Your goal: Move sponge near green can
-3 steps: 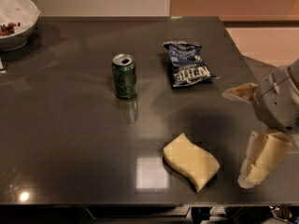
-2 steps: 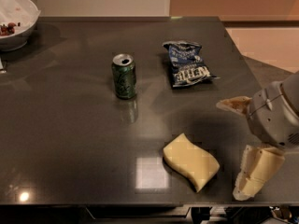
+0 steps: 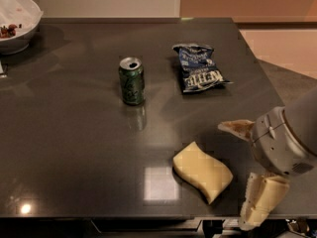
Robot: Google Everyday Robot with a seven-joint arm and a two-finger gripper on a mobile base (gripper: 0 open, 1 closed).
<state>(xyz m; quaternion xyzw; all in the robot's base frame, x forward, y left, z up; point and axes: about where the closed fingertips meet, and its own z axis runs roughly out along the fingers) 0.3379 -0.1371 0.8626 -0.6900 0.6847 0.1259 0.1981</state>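
The pale yellow sponge [image 3: 202, 171] lies flat on the dark table [image 3: 74, 148] near its front edge, right of the middle. The green can [image 3: 132, 81] stands upright further back and to the left, well apart from the sponge. My gripper [image 3: 241, 173] is at the lower right, just right of the sponge, with one finger [image 3: 237, 128] above and behind the sponge's level and the other [image 3: 260, 200] at the table's front edge. The fingers are spread wide and hold nothing.
A blue chip bag [image 3: 198, 68] lies at the back, right of the can. A white bowl [image 3: 17, 21] stands at the far back left corner. The table's right edge runs close behind my gripper.
My gripper has moved left and a little down, closer to the sponge. The sponge, can and chip bag have not moved.
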